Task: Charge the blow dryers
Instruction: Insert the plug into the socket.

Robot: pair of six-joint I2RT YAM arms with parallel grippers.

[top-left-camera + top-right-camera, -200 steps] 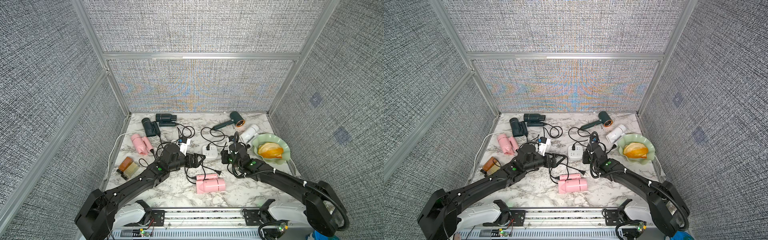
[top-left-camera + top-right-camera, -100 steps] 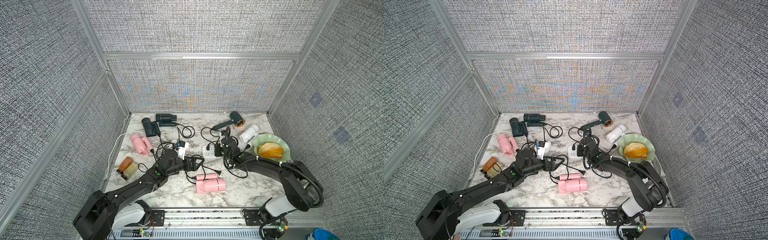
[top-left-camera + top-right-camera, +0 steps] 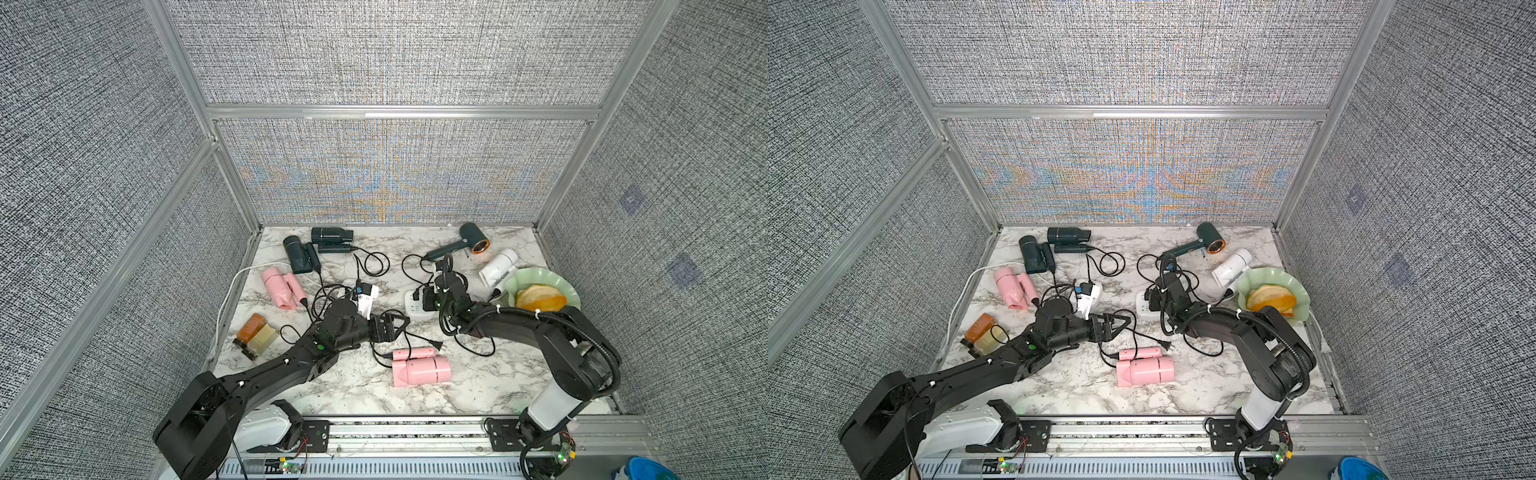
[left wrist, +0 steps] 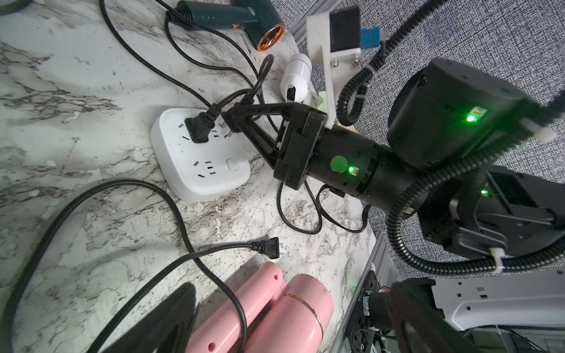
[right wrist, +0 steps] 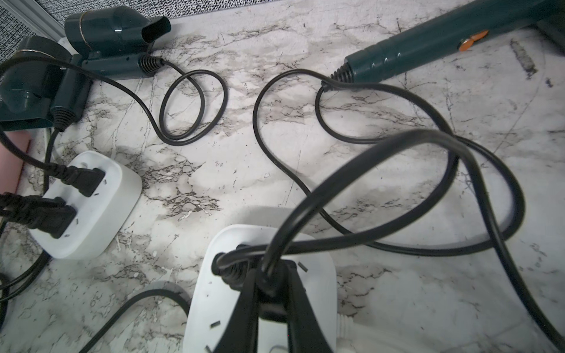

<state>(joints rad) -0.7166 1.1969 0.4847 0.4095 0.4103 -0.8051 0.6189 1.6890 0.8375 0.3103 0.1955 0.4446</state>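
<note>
Six blow dryers lie on the marble top: two dark teal (image 3: pixel 330 236) (image 3: pixel 299 255), a pink one (image 3: pixel 280 286), a second pink one (image 3: pixel 422 370), a green copper-ringed one (image 3: pixel 469 241) and a white one (image 3: pixel 498 266). My right gripper (image 3: pixel 430 299) (image 5: pixel 272 272) is shut on a black plug (image 4: pixel 232 123), held just over the right white power strip (image 3: pixel 411 309) (image 4: pixel 195 171), beside a plug (image 4: pixel 198 131) that sits in it. My left gripper (image 3: pixel 399 328) (image 4: pixel 292 287) stands open above the near pink dryer, holding nothing. A loose plug (image 3: pixel 436 344) (image 4: pixel 269 246) lies on the marble.
A second white power strip (image 3: pixel 368 297) (image 5: pixel 88 207) carries two plugs. Black cords loop across the middle. A green bowl (image 3: pixel 569 291) of bread stands at the right edge, and an amber bottle (image 3: pixel 255 336) lies at the left. Grey walls close in three sides.
My right gripper has carried the plug back and to the left, to just over the right power strip. The left gripper has barely shifted.
</note>
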